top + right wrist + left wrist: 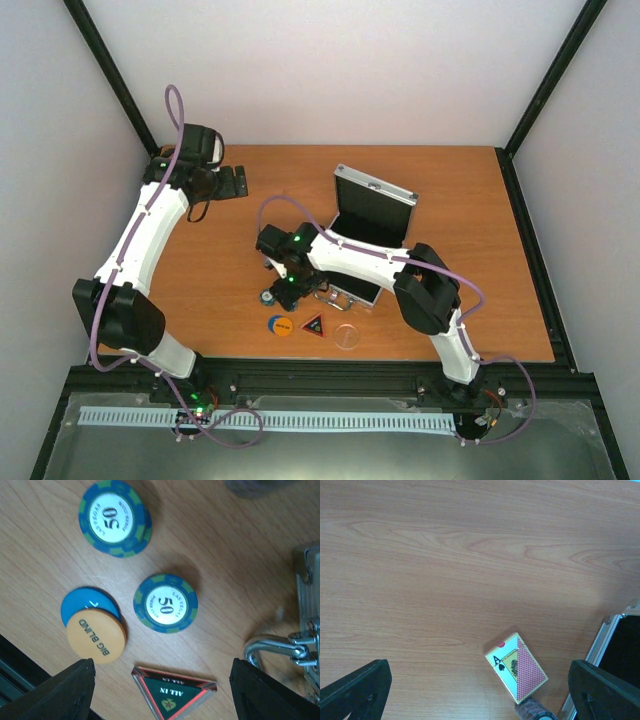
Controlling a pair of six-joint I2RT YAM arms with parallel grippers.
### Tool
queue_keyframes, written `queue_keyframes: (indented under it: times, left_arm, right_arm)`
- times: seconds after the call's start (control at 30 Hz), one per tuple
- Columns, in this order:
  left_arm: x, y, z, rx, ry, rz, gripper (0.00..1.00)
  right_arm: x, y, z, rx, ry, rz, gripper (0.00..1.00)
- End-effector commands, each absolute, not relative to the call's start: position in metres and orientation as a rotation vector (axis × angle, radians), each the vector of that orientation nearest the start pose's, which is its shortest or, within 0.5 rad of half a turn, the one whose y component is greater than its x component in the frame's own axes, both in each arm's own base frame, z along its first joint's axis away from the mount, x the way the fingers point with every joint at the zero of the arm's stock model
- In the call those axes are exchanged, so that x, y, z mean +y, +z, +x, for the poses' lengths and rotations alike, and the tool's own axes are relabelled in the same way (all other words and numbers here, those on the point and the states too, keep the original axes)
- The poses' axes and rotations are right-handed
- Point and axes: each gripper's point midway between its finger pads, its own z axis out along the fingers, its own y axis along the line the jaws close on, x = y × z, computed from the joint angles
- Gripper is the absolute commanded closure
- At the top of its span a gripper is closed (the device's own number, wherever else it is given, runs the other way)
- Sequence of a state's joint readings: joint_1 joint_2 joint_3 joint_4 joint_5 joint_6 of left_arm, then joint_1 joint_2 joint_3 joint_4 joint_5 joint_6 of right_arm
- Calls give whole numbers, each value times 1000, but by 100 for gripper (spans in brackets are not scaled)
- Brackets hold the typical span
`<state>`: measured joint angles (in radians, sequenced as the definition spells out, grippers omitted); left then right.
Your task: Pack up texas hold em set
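Open flat silver aluminium case point(375, 197) at mid-table, lid tilted up toward the far side, black lining showing. Base mostly hidden under the right arm point(360, 255); contents cannot be told. Metal handle point(270, 647) on its near edge.

Loose on the wooden table point(450, 180) just in front of the case:
- two blue-green "50" poker chips point(165, 602), one seemingly on top of a short stack
- orange "BIG BLIND" disc point(96, 636) overlapping a blue disc point(85, 605)
- black-red "ALL IN" triangle point(172, 692), with the clear disc point(347, 335) beside it

Pink-white card pack point(516, 667) lies flat near the case's left edge.

Right gripper point(285, 288) points down over the chips, arm folded across the case, fingers spread, gripping nothing.

Left gripper point(232, 181) is stretched toward the table's far-left, away from the chips, fingers wide and empty
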<state>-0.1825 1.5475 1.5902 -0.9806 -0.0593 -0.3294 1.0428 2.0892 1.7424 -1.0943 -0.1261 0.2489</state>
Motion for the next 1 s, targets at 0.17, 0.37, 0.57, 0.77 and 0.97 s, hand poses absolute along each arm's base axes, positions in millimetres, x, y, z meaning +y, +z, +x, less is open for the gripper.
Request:
queue_keyframes:
  times: [0.17,0.37,0.57,0.77,0.97]
  left_arm:
    - [-63,262,397,2465,-161,-227,0]
    - [-63,263,394,2461,-166,-227,0]
    - [-63,262,391,2461,-169,-229,0]
    - [-63,260,387,2467,-170,-230,0]
    - [-62,259,386,2468,-168,-226,0]
  right_arm:
    - [408,70,207,2802,366,-1213,25]
    - [407,55,207,2828,334,-1201,28]
    - [410,43,210,2834,321,-1188,28]
    - [407,34,212,2851,279,-1173,29]
    - [406,29,215,2853,250,-1163,30]
